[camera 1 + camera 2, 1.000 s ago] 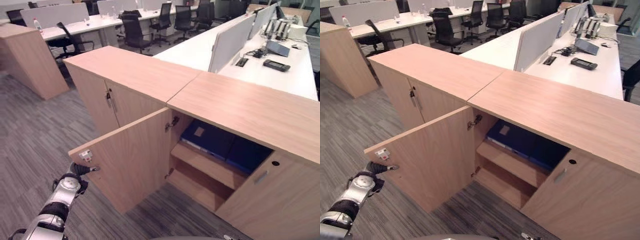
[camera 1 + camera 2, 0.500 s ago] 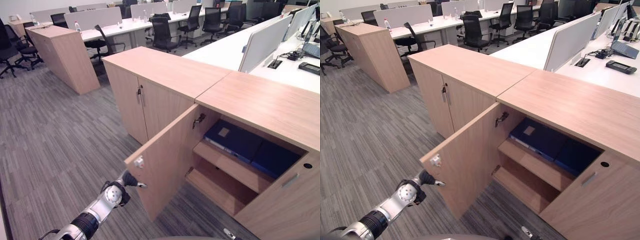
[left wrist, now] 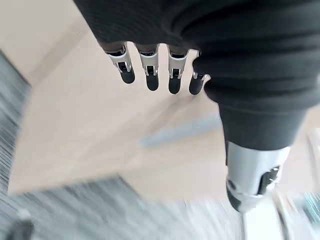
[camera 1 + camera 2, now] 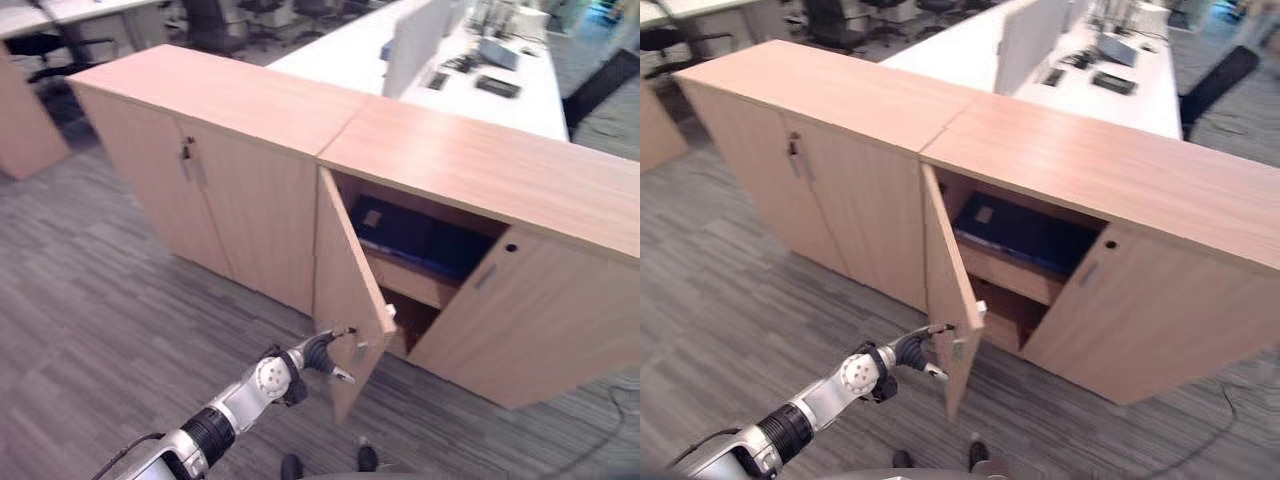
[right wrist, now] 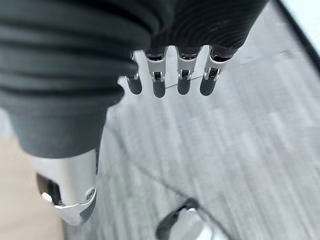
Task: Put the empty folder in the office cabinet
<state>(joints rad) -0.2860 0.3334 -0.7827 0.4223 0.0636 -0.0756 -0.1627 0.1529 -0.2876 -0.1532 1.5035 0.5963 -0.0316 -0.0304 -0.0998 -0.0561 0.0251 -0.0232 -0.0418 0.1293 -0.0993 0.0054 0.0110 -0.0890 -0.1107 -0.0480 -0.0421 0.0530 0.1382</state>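
Observation:
The office cabinet stands with its left door swung out, nearly edge-on to me. On the upper shelf inside lie dark blue folders, flat, one with a pale label. My left hand reaches the door's free edge, fingers straight against its outer face. In the left wrist view the fingers are straight in front of the pale wood door and its grey handle. My right hand hangs over the grey carpet, fingers relaxed, holding nothing.
A second cabinet with shut doors adjoins on the left. The open cabinet's right door is shut. Behind stand white desks with dividers and devices. Grey striped carpet lies in front.
The camera has swung round, so the whole scene has shifted and the door now shows nearly edge-on. My left hand has stayed at the door's free edge.

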